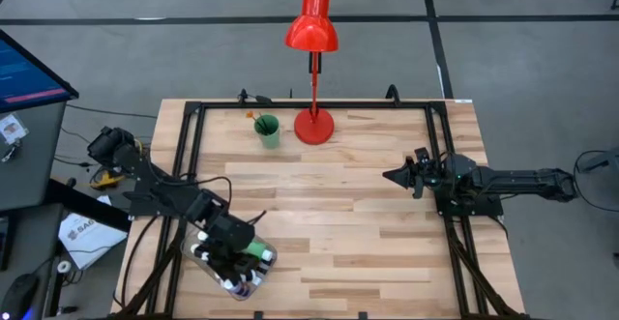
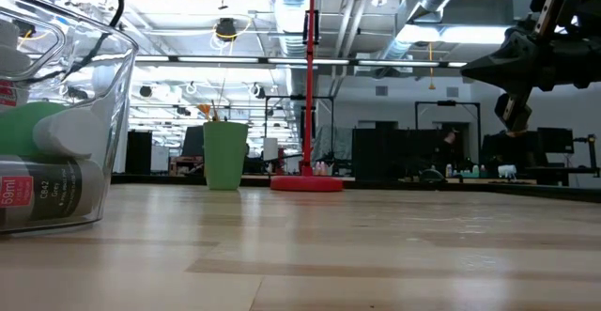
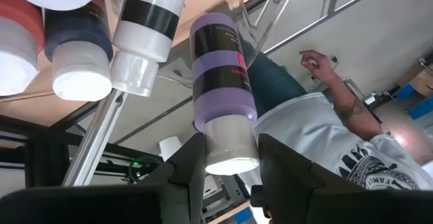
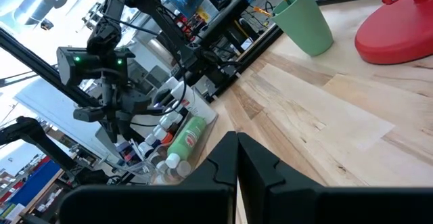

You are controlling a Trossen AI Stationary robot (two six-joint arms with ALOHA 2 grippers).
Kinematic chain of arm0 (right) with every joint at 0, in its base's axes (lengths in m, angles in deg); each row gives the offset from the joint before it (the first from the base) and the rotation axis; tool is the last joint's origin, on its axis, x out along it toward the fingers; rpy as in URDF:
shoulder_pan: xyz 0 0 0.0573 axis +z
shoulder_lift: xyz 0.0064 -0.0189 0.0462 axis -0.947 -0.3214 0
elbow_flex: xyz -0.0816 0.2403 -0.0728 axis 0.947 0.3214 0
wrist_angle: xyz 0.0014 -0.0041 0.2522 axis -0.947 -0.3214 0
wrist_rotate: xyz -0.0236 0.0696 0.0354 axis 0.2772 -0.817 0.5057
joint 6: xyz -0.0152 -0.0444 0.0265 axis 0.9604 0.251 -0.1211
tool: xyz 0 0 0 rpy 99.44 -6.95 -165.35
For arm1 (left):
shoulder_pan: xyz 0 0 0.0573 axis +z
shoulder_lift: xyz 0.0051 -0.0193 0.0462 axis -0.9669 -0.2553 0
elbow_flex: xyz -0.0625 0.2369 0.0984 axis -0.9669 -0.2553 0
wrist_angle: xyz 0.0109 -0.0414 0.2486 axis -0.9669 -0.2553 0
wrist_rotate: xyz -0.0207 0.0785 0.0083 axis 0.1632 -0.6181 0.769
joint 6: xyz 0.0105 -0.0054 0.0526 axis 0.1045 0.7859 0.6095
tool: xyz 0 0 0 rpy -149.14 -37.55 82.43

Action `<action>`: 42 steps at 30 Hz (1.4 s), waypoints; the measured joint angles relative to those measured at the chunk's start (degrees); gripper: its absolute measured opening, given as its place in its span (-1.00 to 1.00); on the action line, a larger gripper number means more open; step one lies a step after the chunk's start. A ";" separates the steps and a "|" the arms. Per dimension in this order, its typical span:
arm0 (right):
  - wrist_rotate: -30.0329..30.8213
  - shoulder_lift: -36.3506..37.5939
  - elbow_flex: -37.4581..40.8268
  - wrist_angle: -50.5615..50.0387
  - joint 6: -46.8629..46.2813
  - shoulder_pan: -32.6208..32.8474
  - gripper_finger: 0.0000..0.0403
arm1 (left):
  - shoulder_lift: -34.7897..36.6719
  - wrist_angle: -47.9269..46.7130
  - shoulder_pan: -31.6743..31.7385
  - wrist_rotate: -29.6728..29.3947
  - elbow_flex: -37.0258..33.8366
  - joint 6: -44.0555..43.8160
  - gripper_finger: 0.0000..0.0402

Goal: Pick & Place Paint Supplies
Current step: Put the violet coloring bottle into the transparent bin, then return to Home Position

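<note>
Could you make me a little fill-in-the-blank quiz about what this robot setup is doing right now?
1. The left gripper has its fingers on either side of a small ____-labelled paint bottle.
2. The bottles lie in a clear tray at the table's front-____ corner.
3. The green cup stands beside a ____ lamp.
4. The right gripper is ____ and holds nothing.

Missing words: purple; left; red; shut

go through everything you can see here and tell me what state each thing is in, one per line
Left gripper: above the tray, fingers either side of the purple bottle's cap.
Purple bottle: capped, in the tray.
Green bottle: lying on its side in the tray.
Tray: upright, holding bottles.
Green cup: upright, brushes inside.
Lamp: standing; lit or not, cannot tell.
Right gripper: shut, empty, above the table.
</note>
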 joint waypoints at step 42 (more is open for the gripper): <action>-0.01 -0.01 0.00 0.02 0.00 0.01 -1.00 | 31.80 13.57 3.82 -28.52 0.02 44.19 -0.93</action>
